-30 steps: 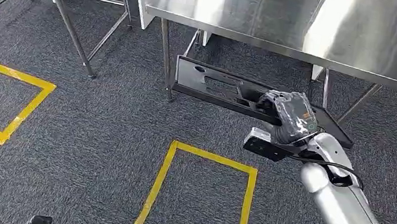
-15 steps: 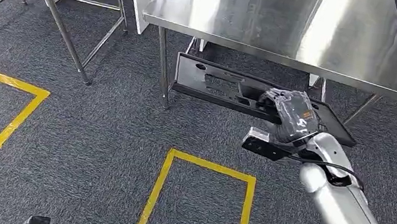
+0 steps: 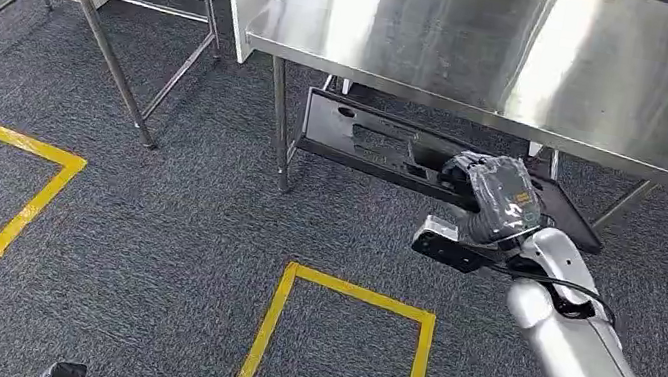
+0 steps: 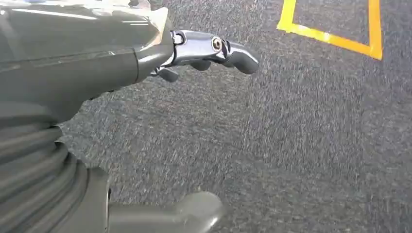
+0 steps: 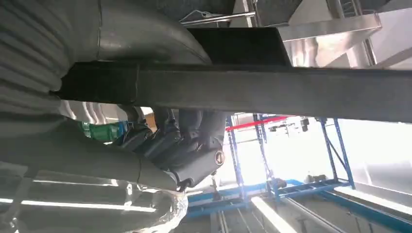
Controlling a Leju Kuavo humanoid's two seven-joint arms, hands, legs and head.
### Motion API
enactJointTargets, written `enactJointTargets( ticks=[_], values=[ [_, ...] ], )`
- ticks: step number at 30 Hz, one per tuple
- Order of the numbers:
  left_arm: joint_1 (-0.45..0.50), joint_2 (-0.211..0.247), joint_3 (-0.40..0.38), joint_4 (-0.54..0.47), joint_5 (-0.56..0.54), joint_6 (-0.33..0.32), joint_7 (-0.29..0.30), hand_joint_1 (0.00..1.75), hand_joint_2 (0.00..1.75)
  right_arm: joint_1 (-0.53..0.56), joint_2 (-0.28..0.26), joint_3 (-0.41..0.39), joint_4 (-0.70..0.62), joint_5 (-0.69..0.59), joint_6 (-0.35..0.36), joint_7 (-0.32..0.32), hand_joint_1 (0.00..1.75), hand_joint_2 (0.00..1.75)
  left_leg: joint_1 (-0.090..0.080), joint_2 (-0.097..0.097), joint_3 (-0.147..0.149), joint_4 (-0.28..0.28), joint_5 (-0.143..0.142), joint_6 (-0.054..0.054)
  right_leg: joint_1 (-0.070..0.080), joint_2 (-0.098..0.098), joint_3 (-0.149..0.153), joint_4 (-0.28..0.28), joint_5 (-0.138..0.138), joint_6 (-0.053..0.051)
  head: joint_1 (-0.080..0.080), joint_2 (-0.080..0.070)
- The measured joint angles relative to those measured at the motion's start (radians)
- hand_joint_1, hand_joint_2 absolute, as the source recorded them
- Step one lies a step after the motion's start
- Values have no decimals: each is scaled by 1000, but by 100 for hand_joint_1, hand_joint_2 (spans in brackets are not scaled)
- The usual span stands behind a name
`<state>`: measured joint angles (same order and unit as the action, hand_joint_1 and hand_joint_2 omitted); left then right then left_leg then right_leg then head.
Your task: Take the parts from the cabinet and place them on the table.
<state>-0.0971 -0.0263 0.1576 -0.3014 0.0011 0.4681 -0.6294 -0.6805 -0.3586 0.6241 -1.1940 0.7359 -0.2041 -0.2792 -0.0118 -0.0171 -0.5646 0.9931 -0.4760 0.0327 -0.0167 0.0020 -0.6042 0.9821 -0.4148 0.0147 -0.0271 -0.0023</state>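
Gripping the black panel (image 3: 387, 146) by its near edge, the right robot hand (image 3: 490, 198) holds it crosswise below the steel worktop (image 3: 495, 42); the left robot hand (image 4: 145, 73) hangs open.

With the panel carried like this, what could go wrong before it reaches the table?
1. The black panel sits partly below the steel table's front edge, so it may strike the edge or the leg unless it is raised first.
2. The right hand grips it alone near the middle; either end could tip or twist.
3. The left hand hangs over the carpet, giving no support.
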Motion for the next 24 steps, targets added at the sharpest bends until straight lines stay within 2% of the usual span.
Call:
enactJointTargets(
  ticks=[1, 2, 3, 4, 5, 6, 7, 8, 9, 10, 11, 12, 14, 15, 16, 17, 19, 20, 21, 22, 23, 24],
  values=[
    [0, -3, -1, 0, -1, 0, 0, 0, 175, -1, 0, -1, -3, 0, 0, 0, 147, 175, 4, 4, -5, 23, -11, -9, -2, 1, 9, -3, -4, -9, -1, 0],
    [-2, -2, -2, 0, -2, 0, 0, 0, 175, -3, 0, -2, -3, 0, -1, 0, 147, 175, 7, 7, -29, 74, -36, -16, -2, -1, 15, -3, -9, -18, -6, 0],
    [-1, -1, -2, 0, -2, 0, 0, 0, 175, -3, 0, -3, -3, 0, -1, 0, 147, 175, 13, 9, -63, 138, -63, -22, -2, -1, 20, -3, -13, -23, -6, 0],
    [1, 0, -2, 1, -1, 0, 0, 0, 175, -3, 1, -2, -3, 0, -1, 0, 147, 175, 19, 10, -119, 232, -99, -29, -2, -1, 24, -3, -17, -28, -5, 0],
    [3, 0, -2, 1, -1, 0, 0, 0, 175, -1, 1, -2, -3, 0, -1, 0, 147, 175, 23, 10, -162, 293, -111, -35, -2, -1, 28, -2, -21, -27, -6, 0],
    [4, 0, -2, 1, -1, 0, 0, 0, 175, 2, 2, -2, -2, 0, -1, 0, 147, 175, 29, 11, -188, 310, -95, -40, -4, 0, 33, -2, -27, -24, -5, 0],
    [4, 0, -2, 1, -1, 0, 0, 0, 175, 3, 1, -2, -2, 0, -1, 0, 147, 175, 34, 14, -184, 277, -58, -43, -5, 1, 40, -2, -32, -21, -6, 0],
    [4, 0, -2, 1, -1, 0, 0, 0, 175, 4, 1, -2, -3, 0, -1, 0, 147, 175, 37, 15, -160, 209, -6, -44, -8, 2, 48, -2, -38, -16, -5, 0],
    [4, 1, -2, 1, -1, 0, 0, 0, 175, 3, 1, -3, -2, 0, -1, 0, 147, 175, 40, 16, -119, 109, 55, -45, -11, 3, 60, -2, -46, -10, -5, 0],
    [4, 1, -2, 1, -1, 0, 0, 0, 175, 2, 1, -3, -3, 0, -1, 0, 147, 175, 42, 17, -88, 38, 93, -46, -13, 3, 68, -2, -52, -4, -7, 0],
    [3, 1, -2, 1, -1, 0, 0, 0, 175, -1, 0, -5, -3, -1, -1, 0, 147, 175, 33, 14, -70, 12, 74, -45, -3, 4, 68, -1, -60, 6, -6, 0],
    [2, 2, -2, 1, -1, 0, 0, 0, 175, -5, -1, -6, -2, -1, -1, 2, 147, 175, 31, 12, -70, 12, 69, -32, -4, 5, 68, -2, -62, 12, -5, 0],
    [3, 1, -2, 1, -1, 0, 1, 0, 175, -5, -1, -10, -2, -2, -2, 3, 147, 175, 21, 12, -70, 13, 60, -15, -5, 5, 72, -12, -66, 25, -6, 0],
    [2, 1, -2, 0, -1, 0, 1, 0, 175, -6, -1, -12, -3, -2, -2, 4, 147, 175, 21, 11, -63, 5, 62, -5, 0, 5, 78, -15, -70, 34, -7, 0],
    [2, 1, -2, 0, -1, 0, 0, 0, 175, -5, -3, -15, -3, -1, -2, 5, 147, 175, 27, 12, -53, -4, 66, 4, -5, 1, 69, 0, -76, 37, -5, 0],
    [1, 0, -3, 0, -1, 0, 1, 0, 175, -7, -3, -20, -3, -2, -3, 6, 147, 175, 24, 9, -47, -6, 61, 14, -3, -1, 47, 52, -96, 32, -3, 0],
    [1, 1, -2, 0, -1, 0, 1, 0, 175, -5, -6, -22, -2, -2, -6, 7, 147, 175, 20, 10, -39, -6, 52, 28, -4, 0, -52, 226, -158, 19, -2, 0],
    [2, 2, -2, 0, -1, 0, 1, 0, 175, -2, -8, -22, -2, -2, -6, 7, 147, 175, 19, 9, -35, -6, 47, 31, -2, 0, -100, 299, -175, 19, -2, 0],
    [2, 0, -3, 0, -1, 0, 0, 0, 175, 3, -9, -22, -2, -2, -6, 7, 147, 175, 15, 7, -29, -6, 42, 33, -1, 0, -132, 335, -171, 25, -2, 0],
    [3, 0, -3, 0, -1, 0, 1, 0, 175, 5, -9, -22, -2, -2, -7, 7, 147, 175, 13, 5, -22, -5, 36, 32, -1, 0, -135, 314, -147, 31, -3, 0],
    [3, 0, -3, 0, -1, 0, 1, 0, 175, 5, -10, -22, -2, -2, -7, 7, 147, 175, 12, 3, -11, -5, 29, 32, 0, 0, -112, 244, -102, 40, -2, 0],
    [2, -1, -4, 0, -1, 0, 1, 0, 175, 4, -10, -23, -2, -2, -7, 7, 147, 175, 11, 1, 1, -5, 21, 29, 1, 0, -76, 148, -49, 46, -3, 0]
  ],
)
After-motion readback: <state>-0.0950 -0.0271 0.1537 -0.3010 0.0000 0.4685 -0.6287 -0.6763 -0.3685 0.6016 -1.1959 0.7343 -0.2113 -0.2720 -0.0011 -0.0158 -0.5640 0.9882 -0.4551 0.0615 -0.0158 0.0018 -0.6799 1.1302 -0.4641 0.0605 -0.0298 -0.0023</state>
